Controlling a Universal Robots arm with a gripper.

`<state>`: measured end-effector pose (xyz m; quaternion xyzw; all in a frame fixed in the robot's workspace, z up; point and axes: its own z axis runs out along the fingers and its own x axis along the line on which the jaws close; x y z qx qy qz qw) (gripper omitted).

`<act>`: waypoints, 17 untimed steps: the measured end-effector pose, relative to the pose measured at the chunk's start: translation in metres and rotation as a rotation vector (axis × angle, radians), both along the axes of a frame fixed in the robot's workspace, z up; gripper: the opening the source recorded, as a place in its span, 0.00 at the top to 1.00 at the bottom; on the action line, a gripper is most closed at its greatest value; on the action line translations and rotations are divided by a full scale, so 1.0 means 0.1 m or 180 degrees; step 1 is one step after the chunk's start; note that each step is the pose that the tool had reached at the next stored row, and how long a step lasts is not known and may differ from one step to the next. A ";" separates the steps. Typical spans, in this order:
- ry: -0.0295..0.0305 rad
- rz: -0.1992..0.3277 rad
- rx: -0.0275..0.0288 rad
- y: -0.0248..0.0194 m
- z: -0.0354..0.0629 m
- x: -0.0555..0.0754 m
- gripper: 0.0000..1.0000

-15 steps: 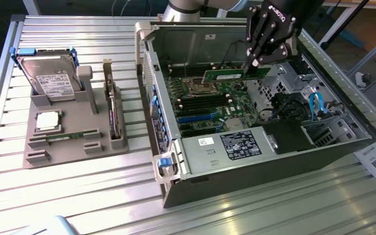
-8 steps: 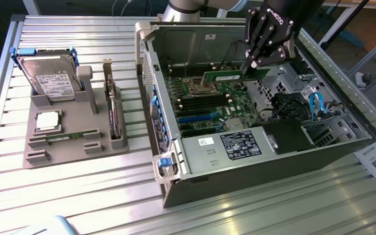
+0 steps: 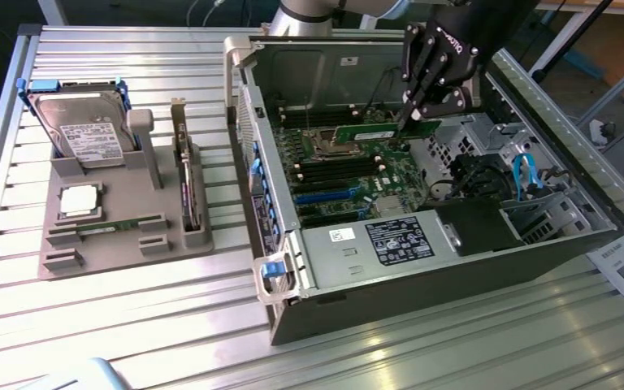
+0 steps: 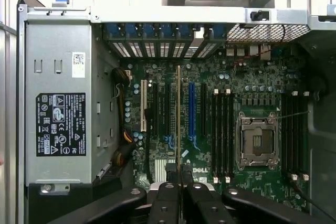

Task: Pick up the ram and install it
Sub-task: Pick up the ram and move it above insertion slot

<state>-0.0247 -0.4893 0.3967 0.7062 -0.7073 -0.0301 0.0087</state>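
Note:
My gripper point(image 3: 418, 116) hangs over the open computer case point(image 3: 290, 309), shut on the ram point(image 3: 372, 132). The ram is a slim green stick that juts out level towards the exterior view's left, above the motherboard point(image 3: 340, 166). In the wrist view the ram point(image 4: 178, 119) shows edge-on as a thin line running out from between the black fingers point(image 4: 164, 203) of the gripper point(image 4: 179, 184). It lies over the expansion slots, beside the black memory slots point(image 4: 223, 129) and the processor socket point(image 4: 257, 140). It is held clear of the board.
A grey holder point(image 3: 117, 219) at the exterior view's left carries a hard drive point(image 3: 84, 130), an upright expansion card point(image 3: 188, 183) and a silver processor point(image 3: 79, 199). The power supply point(image 3: 399, 240) and black and blue cables point(image 3: 523, 175) sit inside the case. More memory slots point(image 4: 294, 135) lie beyond the socket.

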 end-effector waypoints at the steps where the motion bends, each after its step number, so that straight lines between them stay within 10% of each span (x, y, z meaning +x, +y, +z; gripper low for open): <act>1: 0.0000 0.0000 0.0003 0.000 -0.010 0.00 0.88; 17: -0.0001 0.0000 0.0032 0.031 -0.079 0.01 0.88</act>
